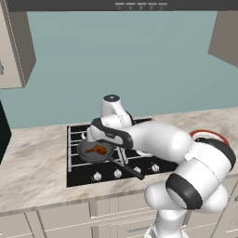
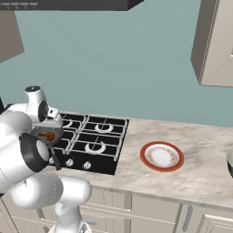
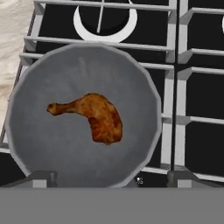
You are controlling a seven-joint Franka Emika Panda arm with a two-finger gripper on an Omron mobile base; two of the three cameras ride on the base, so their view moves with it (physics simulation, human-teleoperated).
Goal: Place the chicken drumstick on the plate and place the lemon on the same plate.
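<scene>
gripper over pan, jaws spread wide, holding nothing | chicken drumstick lies flat mid frying pan on stove (thin end toward the pan's rim) | plate on counter right of stove, well apart

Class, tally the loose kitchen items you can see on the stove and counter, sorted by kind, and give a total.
Frying pan: 1
Chicken drumstick, lying in the pan: 1
Plate, on the counter right of the stove: 1
Bowl or pan, partly in view at the counter's right edge: 1
Total: 4
</scene>
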